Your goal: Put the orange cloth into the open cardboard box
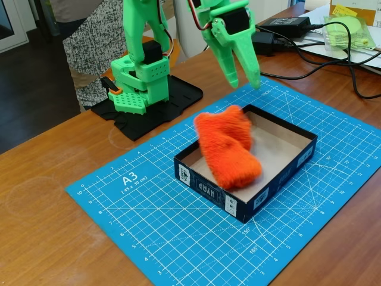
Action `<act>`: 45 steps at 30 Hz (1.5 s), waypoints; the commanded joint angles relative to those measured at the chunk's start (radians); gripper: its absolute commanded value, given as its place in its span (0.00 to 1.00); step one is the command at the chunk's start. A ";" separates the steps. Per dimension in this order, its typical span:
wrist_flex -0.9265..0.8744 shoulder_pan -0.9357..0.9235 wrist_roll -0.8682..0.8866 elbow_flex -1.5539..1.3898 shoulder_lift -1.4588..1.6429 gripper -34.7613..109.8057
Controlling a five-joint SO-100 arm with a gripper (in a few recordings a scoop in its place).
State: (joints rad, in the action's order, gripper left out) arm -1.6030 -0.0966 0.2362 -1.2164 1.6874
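Orange cloth [227,146]: seen lying inside open cardboard box [280,179], draped over its left wall | gripper [245,80]: raised above, fingers parted, nothing held

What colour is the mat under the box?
Bright blue with white grid lines, clearest in the fixed view: the mat under the box.
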 commanded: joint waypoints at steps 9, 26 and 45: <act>0.089 -0.049 -0.140 -0.502 0.591 0.26; 0.446 -0.002 -0.155 -1.736 1.638 0.24; 0.471 -0.023 -0.156 -1.855 1.689 0.24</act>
State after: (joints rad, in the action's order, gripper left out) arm -1.1275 -0.1012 0.0721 -3.0588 3.3625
